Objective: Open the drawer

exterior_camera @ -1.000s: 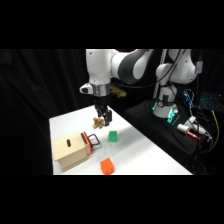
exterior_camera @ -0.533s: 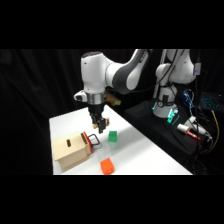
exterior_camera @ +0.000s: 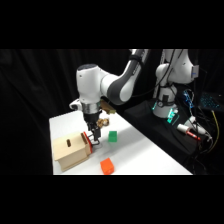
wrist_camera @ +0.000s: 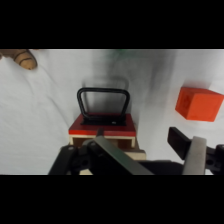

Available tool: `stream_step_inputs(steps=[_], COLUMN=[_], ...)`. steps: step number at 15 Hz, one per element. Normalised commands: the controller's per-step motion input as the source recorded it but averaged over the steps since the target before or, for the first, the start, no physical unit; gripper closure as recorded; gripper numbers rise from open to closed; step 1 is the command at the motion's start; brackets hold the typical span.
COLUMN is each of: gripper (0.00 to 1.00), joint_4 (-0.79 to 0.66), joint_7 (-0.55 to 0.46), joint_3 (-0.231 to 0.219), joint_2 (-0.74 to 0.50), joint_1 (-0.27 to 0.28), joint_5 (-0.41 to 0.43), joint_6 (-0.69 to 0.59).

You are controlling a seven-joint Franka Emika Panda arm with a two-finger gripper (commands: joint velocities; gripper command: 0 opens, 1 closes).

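While the gripper (exterior_camera: pixel 94 140) hovers at the drawer (wrist_camera: pixel 102 125), fingers spread and empty, the approach seems underway; next it must straddle the dark loop handle (wrist_camera: pixel 103 102).

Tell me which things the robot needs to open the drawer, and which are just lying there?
Needed for the job:
- drawer, with its red front
- loop handle
- gripper, right at the drawer front

Just lying there:
- orange block
- green block
- small tan thing at the wrist view's edge; cannot tell what it is
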Motion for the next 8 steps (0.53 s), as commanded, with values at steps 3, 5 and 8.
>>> stream_step_inputs(steps=[3,5,8], gripper=[0.00,0.00,0.00], joint_4=[0.12,0.08,0.07], joint_7=[-0.03,-0.03,-0.04], joint_3=[0.031,0.037,0.045], joint_2=[0.19,0.18,0.17], joint_1=[-0.037,-0.053,-0.062], joint_5=[0.134,0.141,0.142], joint_6=[0.15,0.18,0.21])
